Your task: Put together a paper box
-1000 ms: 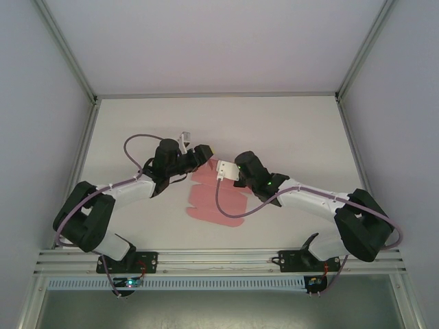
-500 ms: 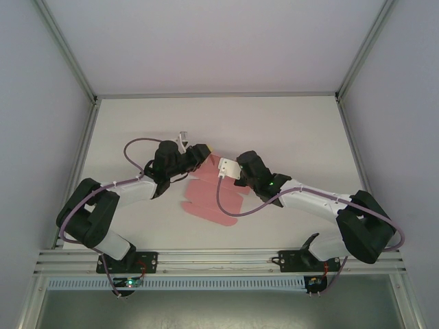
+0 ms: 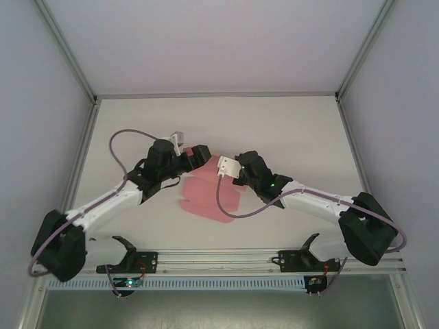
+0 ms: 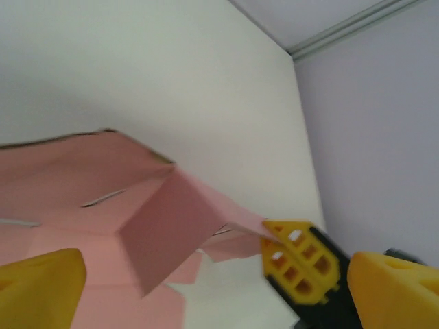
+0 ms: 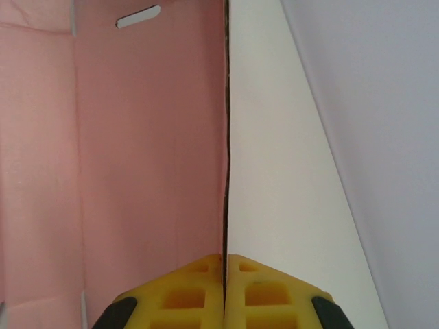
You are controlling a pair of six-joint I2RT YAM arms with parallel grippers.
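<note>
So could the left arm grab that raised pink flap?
Probably yes: the open left fingers sit either side of the flap, though the right fingers also show between them, pinching the card's edge.

The left arm (image 3: 103,203) and the right arm (image 3: 319,199) are each built of smooth white link shells joined by bulky, rounded black joint housings. A thin lilac cable (image 3: 130,132) loops loosely along each arm. A small white camera block (image 3: 227,168) sits at each wrist. A green light (image 3: 273,183) glows on the right wrist. The jaws are yellow moulded plastic with square pockets, set on black mounts. Black base brackets (image 3: 128,259) carry small red wires.
</note>
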